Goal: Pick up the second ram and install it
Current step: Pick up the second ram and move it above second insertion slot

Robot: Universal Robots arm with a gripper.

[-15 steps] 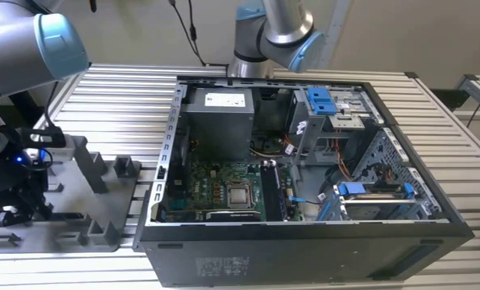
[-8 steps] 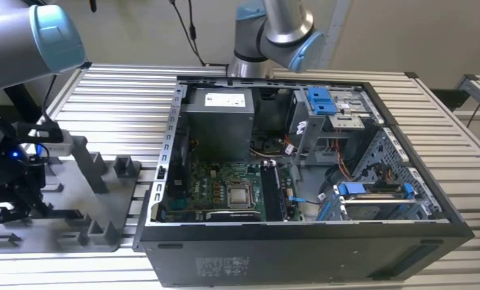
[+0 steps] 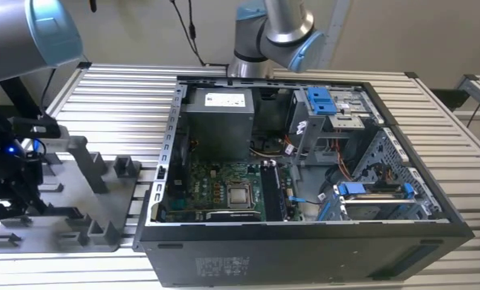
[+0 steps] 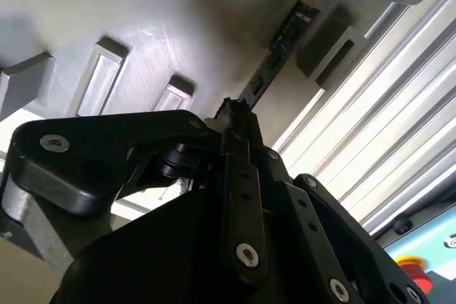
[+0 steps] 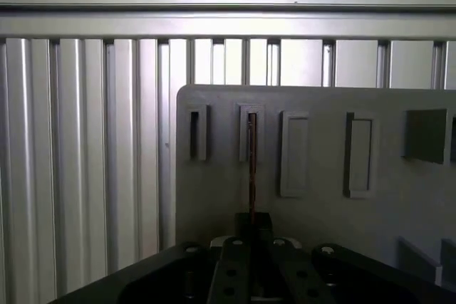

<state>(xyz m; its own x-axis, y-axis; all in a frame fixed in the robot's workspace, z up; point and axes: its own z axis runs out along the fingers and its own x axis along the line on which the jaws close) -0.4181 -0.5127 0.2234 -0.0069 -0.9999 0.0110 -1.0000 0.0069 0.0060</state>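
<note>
The second ram (image 5: 251, 169) is a thin dark stick seen edge-on, running from a slot in the grey holder plate (image 5: 320, 140) back to my gripper (image 5: 253, 220). In the second wrist view the ram (image 4: 285, 40) shows its dark board with small chips, and my gripper (image 4: 231, 108) is shut on its near end. Its far end lies at the slot; I cannot tell whether it is seated or lifted. In the exterior view my gripper (image 3: 10, 202) hangs over the grey holder (image 3: 103, 205) at the exterior view's left.
An open black computer case (image 3: 304, 266) lies on the slatted metal table (image 3: 119, 103), to the right of the holder. Inside are a green motherboard (image 3: 216, 187) with a silver processor chip (image 3: 240, 194), a grey power supply (image 3: 220, 121) and blue drive clips (image 3: 321, 99). Grey posts (image 3: 87, 157) stand on the holder.
</note>
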